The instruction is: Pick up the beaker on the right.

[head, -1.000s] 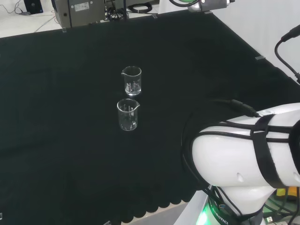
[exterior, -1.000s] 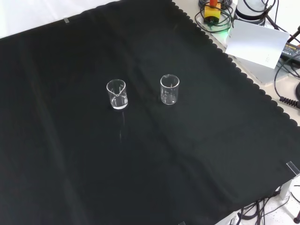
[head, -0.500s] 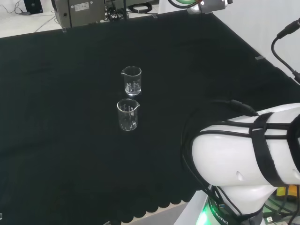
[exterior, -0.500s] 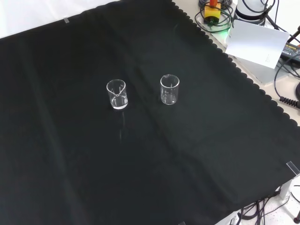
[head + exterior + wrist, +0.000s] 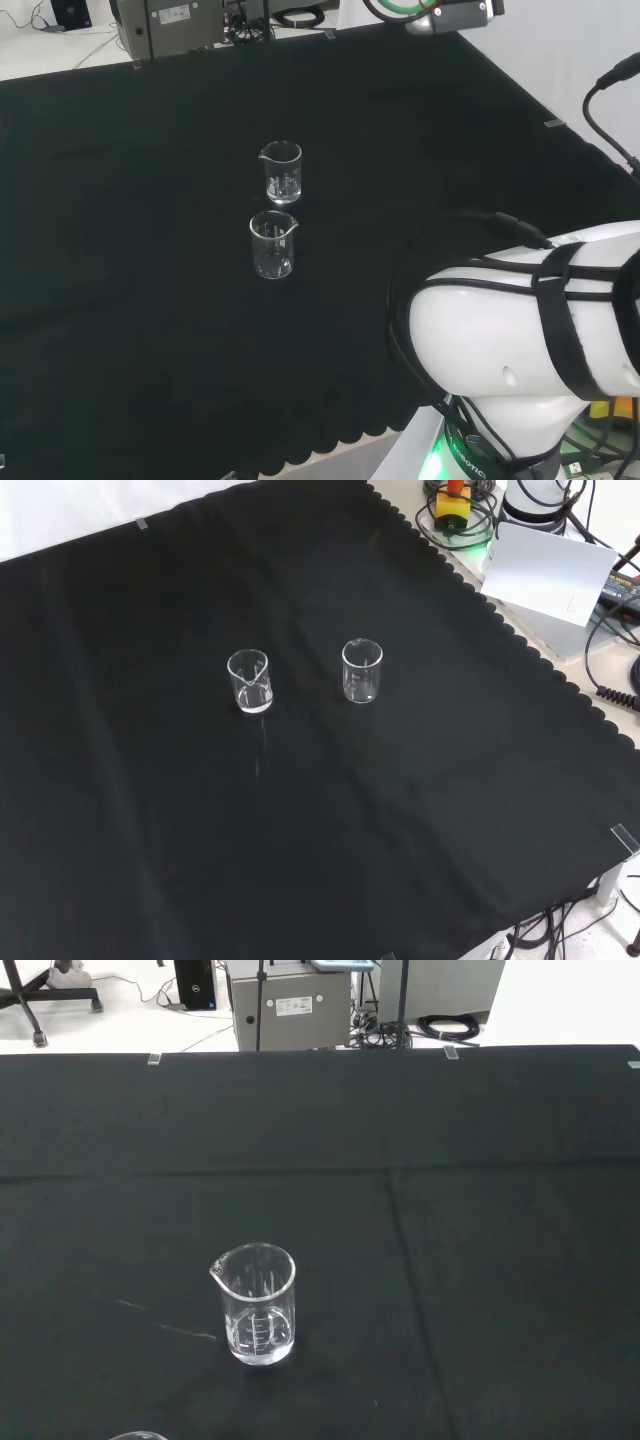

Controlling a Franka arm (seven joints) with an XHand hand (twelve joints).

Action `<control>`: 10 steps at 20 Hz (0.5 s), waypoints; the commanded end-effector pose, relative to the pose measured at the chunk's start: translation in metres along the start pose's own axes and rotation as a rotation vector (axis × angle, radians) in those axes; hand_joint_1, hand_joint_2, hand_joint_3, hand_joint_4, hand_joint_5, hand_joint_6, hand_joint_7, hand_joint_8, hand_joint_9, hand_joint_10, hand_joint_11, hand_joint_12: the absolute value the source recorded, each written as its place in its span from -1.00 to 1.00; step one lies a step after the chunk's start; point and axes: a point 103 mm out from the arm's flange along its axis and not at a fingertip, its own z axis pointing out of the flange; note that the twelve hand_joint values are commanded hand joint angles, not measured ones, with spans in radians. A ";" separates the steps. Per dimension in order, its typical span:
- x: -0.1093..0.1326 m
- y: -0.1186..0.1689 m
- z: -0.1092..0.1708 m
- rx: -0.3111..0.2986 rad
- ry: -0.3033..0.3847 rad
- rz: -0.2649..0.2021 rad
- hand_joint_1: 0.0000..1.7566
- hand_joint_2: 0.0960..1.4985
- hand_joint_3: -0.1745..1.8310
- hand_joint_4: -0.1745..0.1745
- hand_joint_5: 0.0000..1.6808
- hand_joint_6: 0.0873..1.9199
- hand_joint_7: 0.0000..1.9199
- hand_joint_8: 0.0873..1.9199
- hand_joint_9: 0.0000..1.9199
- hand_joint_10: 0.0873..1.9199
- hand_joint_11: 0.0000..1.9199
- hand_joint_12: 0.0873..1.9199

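Front view first: two clear glass beakers stand upright on the black cloth (image 5: 150,830), side by side and apart, neither touching the other. The right-hand beaker (image 5: 362,670) sits near the middle of the cloth, slightly higher in this view than the left-hand beaker (image 5: 248,681). The left-hand beaker holds a little clear liquid; the right-hand one looks empty, though with clear glass that is hard to judge. Over to the head view, and the pair line up one behind the other: the right-hand beaker (image 5: 272,244) is the nearer one, the left-hand beaker (image 5: 280,172) just beyond it, each with its spout showing at the rim. The arm's big white link (image 5: 520,330), wrapped with black cables, bulks at that view's lower right, well apart from the glassware. The wrist view looks across the cloth at the left-hand beaker (image 5: 255,1303), upright, spout and printed scale visible. As for the hand, wide or closed, I cannot tell.
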 end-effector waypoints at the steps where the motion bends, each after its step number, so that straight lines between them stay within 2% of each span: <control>1: -0.026 0.012 0.034 0.001 0.038 -0.006 -0.53 0.63 -0.86 -0.17 -0.55 -1.00 -0.82 -0.45 -0.57 -0.47 -0.83 0.39; 5: -0.040 0.028 0.057 0.014 0.062 0.001 -0.44 0.59 -0.88 -0.19 -0.54 -1.00 -0.81 -0.44 -0.59 -0.40 -0.81 0.40; 8: -0.045 0.050 0.079 0.056 0.070 -0.009 -0.40 0.56 -0.89 -0.19 -0.54 -1.00 -0.81 -0.43 -0.59 -0.39 -0.81 0.40; 10: -0.048 0.063 0.094 0.060 0.079 -0.010 -0.32 0.50 -0.92 -0.18 -0.54 -1.00 -0.82 -0.44 -0.59 -0.39 -0.82 0.40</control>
